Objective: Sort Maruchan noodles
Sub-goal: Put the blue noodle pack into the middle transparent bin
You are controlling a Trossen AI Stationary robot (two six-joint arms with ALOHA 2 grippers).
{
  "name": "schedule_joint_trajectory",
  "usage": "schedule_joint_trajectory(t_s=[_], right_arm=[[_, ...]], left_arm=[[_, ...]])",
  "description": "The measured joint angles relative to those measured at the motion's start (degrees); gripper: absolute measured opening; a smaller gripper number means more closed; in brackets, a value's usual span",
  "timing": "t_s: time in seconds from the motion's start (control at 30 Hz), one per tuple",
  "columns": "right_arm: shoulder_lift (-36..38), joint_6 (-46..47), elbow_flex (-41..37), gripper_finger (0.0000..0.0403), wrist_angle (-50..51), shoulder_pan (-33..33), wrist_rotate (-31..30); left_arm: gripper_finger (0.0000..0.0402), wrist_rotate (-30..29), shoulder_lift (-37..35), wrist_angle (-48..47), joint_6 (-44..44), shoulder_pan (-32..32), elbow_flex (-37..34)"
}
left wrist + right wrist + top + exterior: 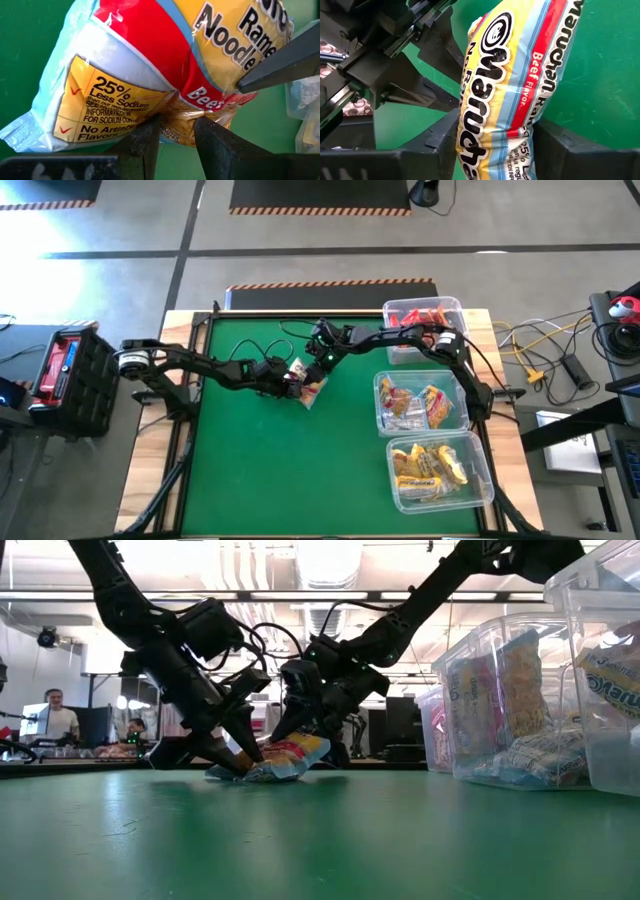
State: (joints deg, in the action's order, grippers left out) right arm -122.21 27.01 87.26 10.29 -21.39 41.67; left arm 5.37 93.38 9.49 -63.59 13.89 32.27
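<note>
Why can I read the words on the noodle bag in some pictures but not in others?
Left wrist view: the noodle packet fills the frame, so its print reads clearly. Right wrist view: the same, close and big. High view: it is tiny and far off. Low view: bright ceiling lights behind leave the arms as dark shapes.

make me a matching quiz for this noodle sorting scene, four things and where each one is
Things:
1. left hand
2. right hand
3. red packets
4. yellow packets

Places:
A. bin nearest the table's front edge
B. bin at the table's far edge
C. closed on one end of the beef packet
D. fingers on either side of that packet's other end

Pairs: 1-C, 2-D, 3-B, 4-A
</note>
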Motion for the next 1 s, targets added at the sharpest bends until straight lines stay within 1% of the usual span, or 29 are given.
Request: schedule_joint_trajectory(t_s=[0.1,0.2,0.33,0.57,0.7,0.83,0.9,1.0], right_arm=[[0.0,0.0,0.0,0.0165,-0.1,0.0,0.1],[0.0,0.0,0.0,0.0156,-0.2,0.0,-0.2],[0.0,0.0,0.0,0.0154,-0.1,0.1,-0.3],[0.0,-0.7,0.0,0.0153,0.2,-0.2,-0.4],[0.0,-0.7,0.0,0.0152,0.1,-0.2,-0.5],[0.1,-0.7,0.0,0.0152,0.2,-0.3,-0.5],[0.1,-0.7,0.3,0.0152,0.3,-0.3,-0.4],[0.2,-0.7,1.0,0.0152,0.2,-0.4,2.4]], left_arm=[[0.0103,0.2,-0.5,1.1,-0.8,0.0,-0.2],[0.0103,0.6,-2.8,1.4,-0.4,0.0,-0.3],[0.0103,0.5,-8.1,-2.4,0.6,0.0,-0.5],[0.0103,-1.0,-19.1,-16.8,2.1,-0.2,-0.5],[0.0103,-2.3,-23.4,-25.5,3.0,-0.5,-1.1],[0.0103,-4.0,-23.4,-31.3,1.7,-0.7,-1.3],[0.0103,-4.1,-22.2,-31.1,1.5,-0.7,-1.3],[0.0103,-4.2,-20.3,-29.8,1.5,-0.7,-1.3]])
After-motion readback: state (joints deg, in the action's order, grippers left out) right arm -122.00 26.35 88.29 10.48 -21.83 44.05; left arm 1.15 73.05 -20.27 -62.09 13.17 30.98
